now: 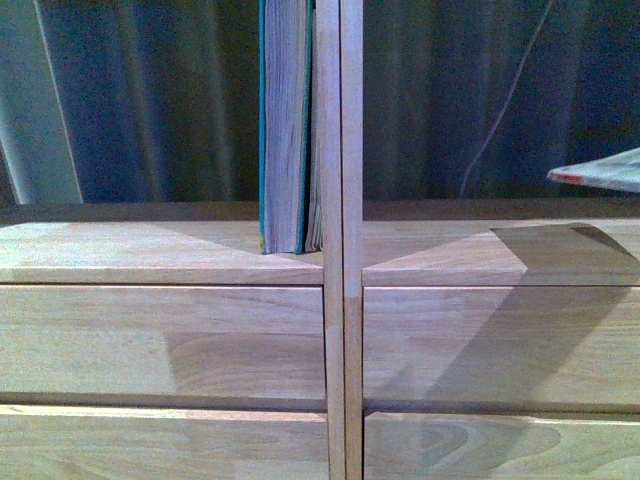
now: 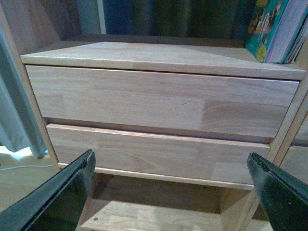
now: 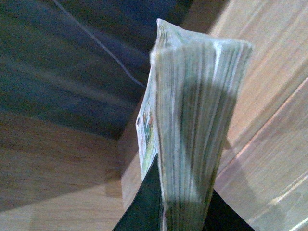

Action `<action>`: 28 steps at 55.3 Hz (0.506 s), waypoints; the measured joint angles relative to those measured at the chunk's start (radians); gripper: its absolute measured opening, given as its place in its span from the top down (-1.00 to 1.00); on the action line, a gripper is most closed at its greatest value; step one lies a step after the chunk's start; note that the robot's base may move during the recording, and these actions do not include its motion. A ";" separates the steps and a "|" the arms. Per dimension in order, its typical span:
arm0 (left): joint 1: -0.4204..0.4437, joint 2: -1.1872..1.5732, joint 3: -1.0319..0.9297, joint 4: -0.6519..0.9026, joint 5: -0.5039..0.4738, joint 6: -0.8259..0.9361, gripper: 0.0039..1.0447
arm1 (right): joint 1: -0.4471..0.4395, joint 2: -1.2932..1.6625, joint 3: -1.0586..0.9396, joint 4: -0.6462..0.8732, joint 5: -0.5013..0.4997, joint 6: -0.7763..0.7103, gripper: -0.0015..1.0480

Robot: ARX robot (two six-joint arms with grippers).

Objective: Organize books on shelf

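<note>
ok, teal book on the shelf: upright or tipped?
Upright. The teal book stands on its bottom edge, page edges facing out, beside the shelf's centre divider.

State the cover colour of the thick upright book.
Thick upright book: teal-green cover, clearest in front view.

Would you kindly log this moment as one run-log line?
left gripper: open, empty | right gripper: shut on paperback, held above right shelf board | teal book: upright against centre divider, left compartment
</note>
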 joint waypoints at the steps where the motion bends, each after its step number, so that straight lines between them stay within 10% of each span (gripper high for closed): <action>1: 0.000 0.000 0.000 0.000 0.000 0.000 -0.86 | -0.008 -0.010 0.000 -0.002 -0.011 -0.005 0.86; 28: 0.000 0.000 0.000 0.000 0.000 0.000 -0.86 | -0.227 -0.349 0.055 -0.005 -0.305 -0.066 0.86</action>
